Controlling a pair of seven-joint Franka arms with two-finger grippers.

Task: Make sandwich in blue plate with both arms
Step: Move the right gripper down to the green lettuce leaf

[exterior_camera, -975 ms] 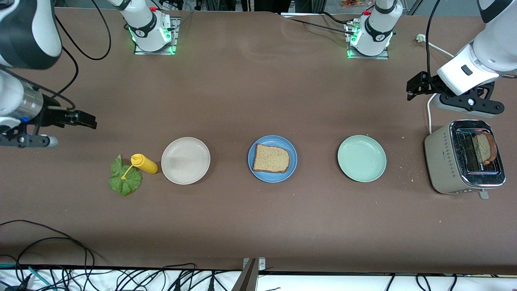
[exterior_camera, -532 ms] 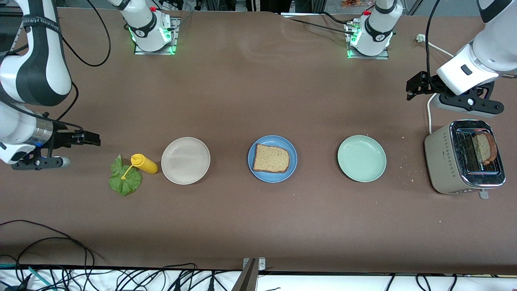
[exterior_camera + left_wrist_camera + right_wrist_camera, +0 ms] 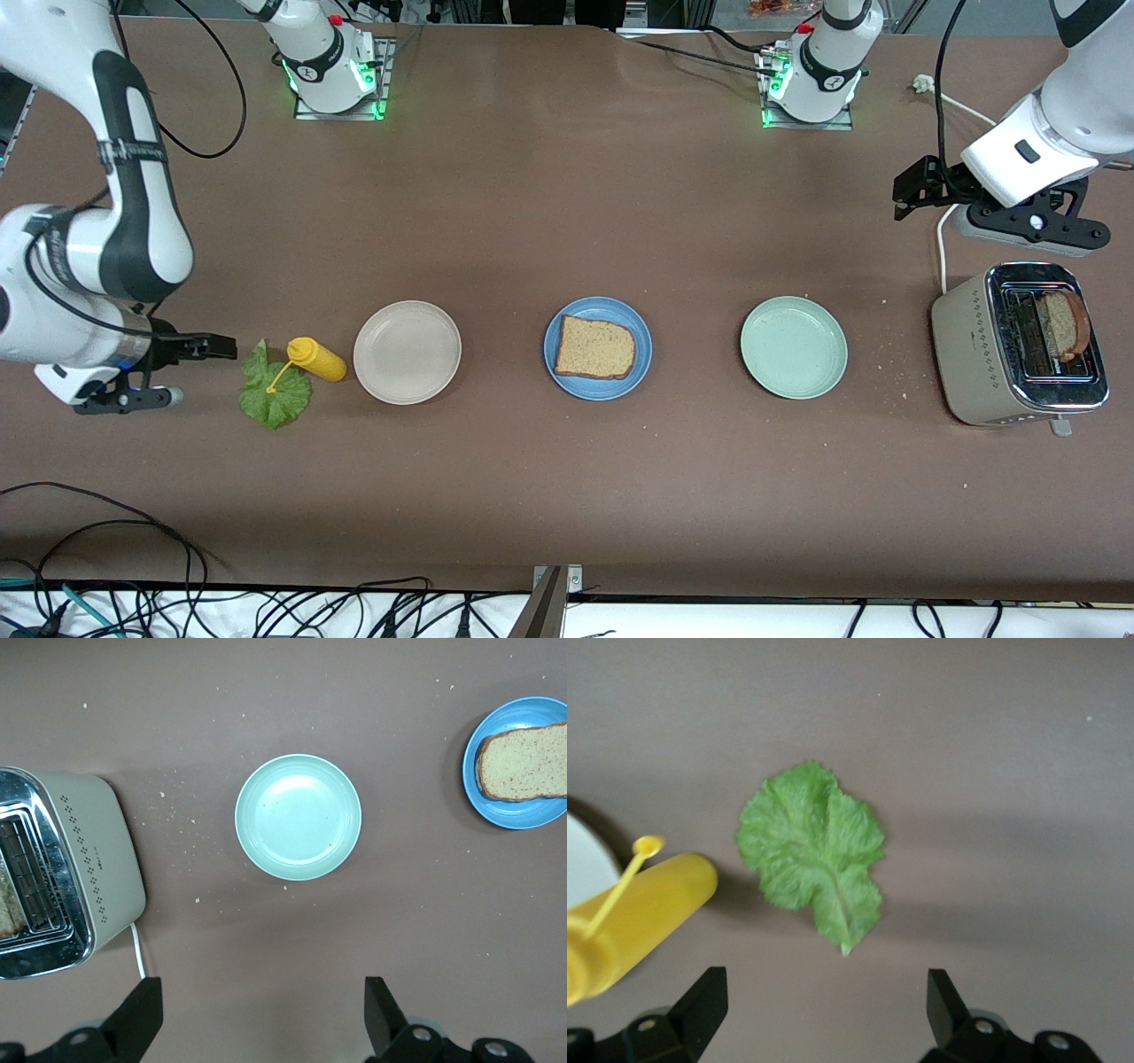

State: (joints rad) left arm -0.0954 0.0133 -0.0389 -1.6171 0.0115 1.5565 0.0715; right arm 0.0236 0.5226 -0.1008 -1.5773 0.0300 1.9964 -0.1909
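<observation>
**One slice on the blue plate, lettuce and second slice apart**

The right arm's black two-finger gripper (image 3: 221, 346) hangs with its fingers spread wide and holding nothing, well above the brown table (image 3: 532, 204) at the right arm's end, just beside a ruffled green lettuce leaf (image 3: 273, 395). A yellow plastic squeeze bottle (image 3: 316, 359) lies on its side, its tip over the leaf. Next comes a round beige plate (image 3: 407, 352), then the round medium-blue plate (image 3: 598, 347) with one brown wholemeal bread slice (image 3: 594, 348) lying flat in it. A round pale green plate (image 3: 793, 346) follows. The left arm's black gripper (image 3: 912, 188) hovers with fingers wide apart and empty, near a beige and chrome toaster (image 3: 1014, 346), where a second brown bread slice (image 3: 1061, 324) stands in a slot.
</observation>
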